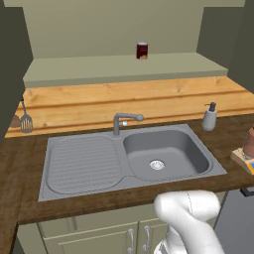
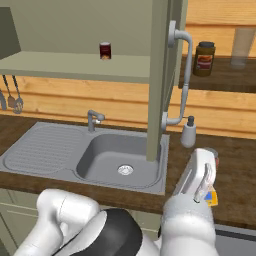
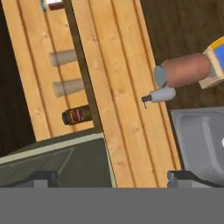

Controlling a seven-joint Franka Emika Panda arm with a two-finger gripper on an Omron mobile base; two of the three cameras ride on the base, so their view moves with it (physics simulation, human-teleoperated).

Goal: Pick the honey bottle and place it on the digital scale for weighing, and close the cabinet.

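The honey bottle [image 1: 249, 141] [image 3: 186, 70], reddish-brown with a grey lid, stands upright on the tan digital scale [image 1: 242, 159] [image 3: 217, 59] at the counter's right end. My gripper [image 3: 113, 179] is open, its fingertips [image 3: 43, 178] wide apart with nothing between them, and it is drawn back from the bottle. In the right base view my hand covers most of the bottle and scale. The olive-green cabinet [image 1: 124, 67] above the sink is open. Its right door [image 2: 159, 75] swings out edge-on, with its silver bar handle [image 2: 184, 75] sticking out to the right.
A small dark red can [image 1: 142, 50] [image 2: 105, 50] sits on the cabinet shelf. The white soap dispenser [image 1: 210, 116] [image 2: 188, 132] stands to the right of the sink [image 1: 89, 163]. A brown labelled jar [image 2: 204, 58] and a glass [image 2: 242, 45] stand on a wooden shelf right of the door.
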